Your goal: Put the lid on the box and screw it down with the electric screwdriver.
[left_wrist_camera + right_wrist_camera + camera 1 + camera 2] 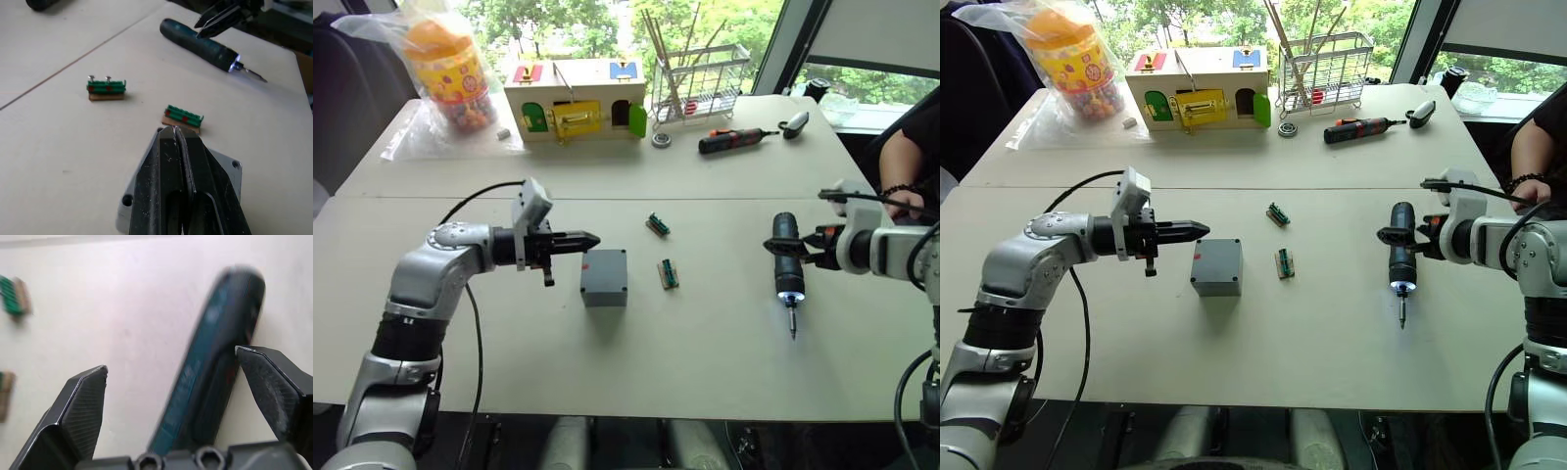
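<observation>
The grey box (604,277) stands in the middle of the table, and its top looks closed by the flat grey lid (222,164) with corner holes. My left gripper (592,238) is shut and empty, hovering just over the box's left upper edge. The dark electric screwdriver (790,279) lies on the table to the right, its tip light on and its bit pointing toward the front edge. My right gripper (171,362) is open, with one finger on each side of the screwdriver's rear part and not closed on it.
Two small green terminal blocks (657,224) (668,274) lie between box and screwdriver. At the back stand a wooden toy house (576,98), a wire rack (697,83), a red-and-black screwdriver (736,140) and a bagged jar (455,73). A person's arm (911,166) rests at the right edge.
</observation>
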Robot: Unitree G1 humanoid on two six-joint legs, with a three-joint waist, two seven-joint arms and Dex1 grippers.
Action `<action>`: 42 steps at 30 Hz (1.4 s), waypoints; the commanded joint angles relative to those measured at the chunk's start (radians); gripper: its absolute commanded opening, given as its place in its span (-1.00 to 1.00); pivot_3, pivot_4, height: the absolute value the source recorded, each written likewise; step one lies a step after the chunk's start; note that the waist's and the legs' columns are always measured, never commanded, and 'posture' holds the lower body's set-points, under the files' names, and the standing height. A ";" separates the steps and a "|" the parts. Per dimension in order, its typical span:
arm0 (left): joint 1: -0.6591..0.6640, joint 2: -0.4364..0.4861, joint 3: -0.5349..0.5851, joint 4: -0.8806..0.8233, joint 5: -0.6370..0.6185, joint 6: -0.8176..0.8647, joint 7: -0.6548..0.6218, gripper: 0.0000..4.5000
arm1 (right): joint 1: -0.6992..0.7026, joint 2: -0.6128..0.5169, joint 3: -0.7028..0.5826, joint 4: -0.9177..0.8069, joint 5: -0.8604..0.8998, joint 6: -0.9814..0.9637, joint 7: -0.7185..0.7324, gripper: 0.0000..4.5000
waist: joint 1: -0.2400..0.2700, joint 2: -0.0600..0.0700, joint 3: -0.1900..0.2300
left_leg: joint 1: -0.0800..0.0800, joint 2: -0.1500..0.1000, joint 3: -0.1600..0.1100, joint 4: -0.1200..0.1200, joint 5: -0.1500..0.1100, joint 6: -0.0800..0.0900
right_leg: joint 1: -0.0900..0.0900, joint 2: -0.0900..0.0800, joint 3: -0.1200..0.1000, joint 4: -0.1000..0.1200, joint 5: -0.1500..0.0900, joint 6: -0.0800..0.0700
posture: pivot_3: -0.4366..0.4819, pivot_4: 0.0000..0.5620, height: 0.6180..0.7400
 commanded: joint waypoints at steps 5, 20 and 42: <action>0.065 0.064 -0.082 0.097 0.121 -0.084 -0.019 -1.00 | 0.162 0.123 0.140 -0.430 0.024 -0.292 0.200 0.99 | 0.002 -0.001 0.000 | 0.001 0.001 -0.003 -0.001 0.000 -0.001 | 0.000 0.001 -0.002 0.000 0.000 0.000 | -0.05 -0.47 1.00; 0.126 0.063 -0.222 0.042 0.265 -0.164 -0.034 -1.00 | 0.279 0.331 0.535 -0.357 -0.258 -0.460 0.191 0.99 | 0.008 -0.005 0.001 | 0.000 -0.002 -0.004 0.004 0.003 -0.006 | -0.001 -0.002 -0.002 0.008 0.000 0.000 | -0.05 -0.47 1.00; -0.069 0.034 -0.249 0.384 0.444 -0.409 -0.124 -1.00 | 0.253 0.294 0.403 -0.457 -0.145 -0.288 0.218 0.99 | 0.000 -0.006 0.001 | 0.000 -0.003 -0.005 0.004 0.003 -0.006 | -0.001 -0.001 -0.003 0.010 0.000 0.000 | -0.05 -0.47 1.00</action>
